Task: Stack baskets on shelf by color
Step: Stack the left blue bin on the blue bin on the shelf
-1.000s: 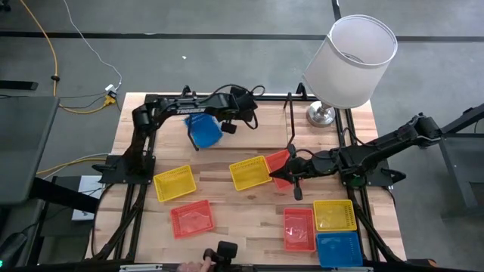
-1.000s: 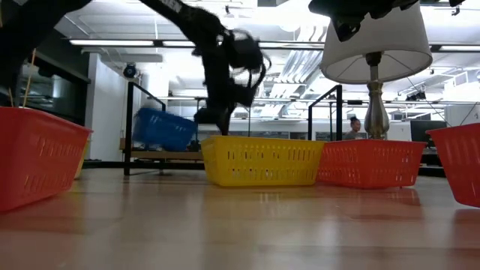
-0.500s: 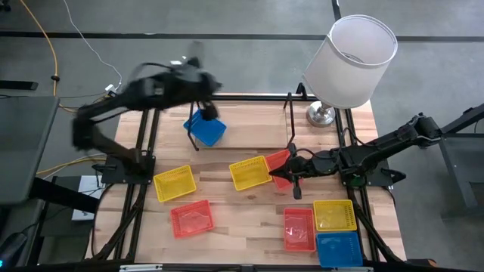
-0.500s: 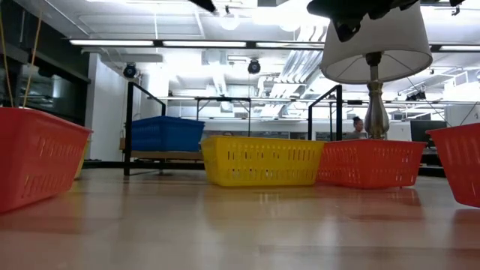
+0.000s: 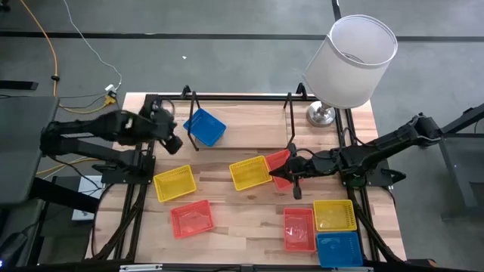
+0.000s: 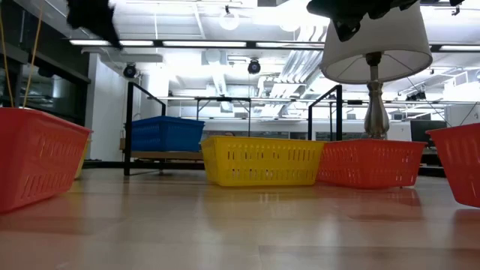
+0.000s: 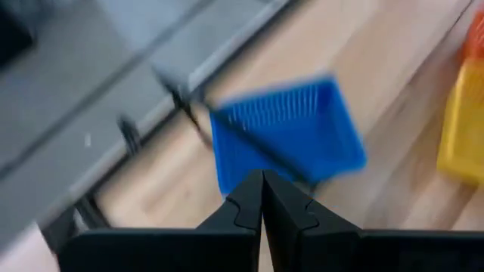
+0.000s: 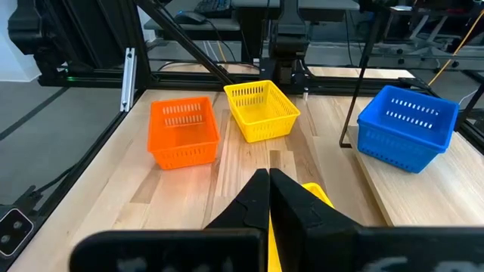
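Above the wooden table point(image 5: 249, 219), left gripper point(image 5: 172, 140) and right gripper point(image 5: 296, 181) both shut, empty

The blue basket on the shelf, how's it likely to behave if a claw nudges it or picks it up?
The blue basket looks like thin slotted plastic, so it is probably light and would slide easily on the smooth shelf board. Its shape is low and wide, so tipping seems unlikely. Gripped by one wall, the rim may flex a little.

Lamp point(image 5: 348, 64) (tall) beside shelf point(image 5: 249, 132)
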